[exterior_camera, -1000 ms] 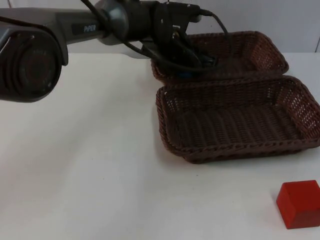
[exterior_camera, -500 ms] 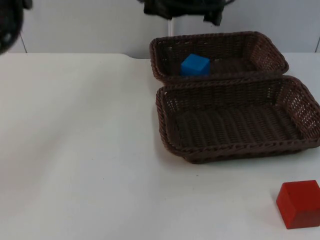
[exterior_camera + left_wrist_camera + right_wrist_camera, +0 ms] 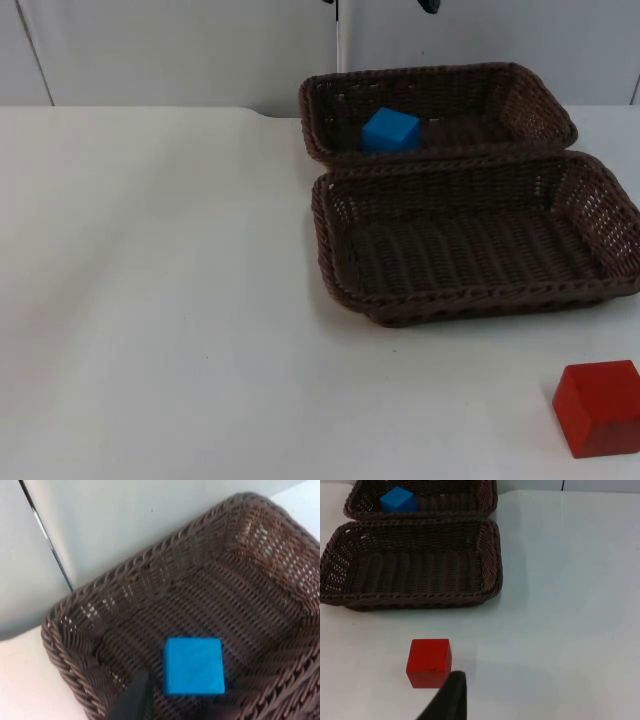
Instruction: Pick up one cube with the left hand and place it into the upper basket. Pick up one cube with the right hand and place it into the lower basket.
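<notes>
Overhead, the left gripper (image 3: 137, 700) is seen by one dark fingertip above the upper basket (image 3: 75, 630); its fingers are spread. Nothing is carried by it. Just beneath, the blue cube (image 3: 193, 666) is seen resting flat on the woven floor, near the basket's left end, edges crisp, faces plain and matte. The left-hand step is judged done.

The right gripper (image 3: 451, 700) is held above the table, just short of the red cube (image 3: 429, 662); its finger spacing cannot be told. The red cube lies on the white table (image 3: 150, 300), apart from the lower basket (image 3: 345, 290), untouched. Next, a descent over the red cube, fingers straddling two opposite faces, is called for.
</notes>
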{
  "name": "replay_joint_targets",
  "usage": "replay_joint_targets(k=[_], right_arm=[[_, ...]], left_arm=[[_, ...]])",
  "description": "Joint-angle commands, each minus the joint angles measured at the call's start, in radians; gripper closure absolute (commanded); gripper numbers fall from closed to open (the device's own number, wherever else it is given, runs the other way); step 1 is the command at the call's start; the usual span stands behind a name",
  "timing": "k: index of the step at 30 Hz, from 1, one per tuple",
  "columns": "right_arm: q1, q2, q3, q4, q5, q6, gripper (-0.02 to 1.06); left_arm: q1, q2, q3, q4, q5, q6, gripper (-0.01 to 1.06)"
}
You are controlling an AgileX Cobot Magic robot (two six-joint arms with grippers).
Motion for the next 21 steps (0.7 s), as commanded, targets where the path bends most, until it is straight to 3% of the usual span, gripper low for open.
replay_joint_targets(k=[1,11,21], right_arm=[[-0.004,-0.004,0.000,0.000,-0.006,0.000,-0.01],[-0.004,-0.004,0.000,0.000,-0.006,0.000,-0.01],[-0.004,-0.004,0.000,0.000,-0.006,0.000,-0.01]], left_arm=[[-0.005,-0.022,-0.005,-0.002,0.021,0.000,0.00],[-0.021,-0.034,0.005,0.005,0.060,0.003,0.00],[-0.030,-0.036,0.122,-0.013,-0.004,0.007,0.00]])
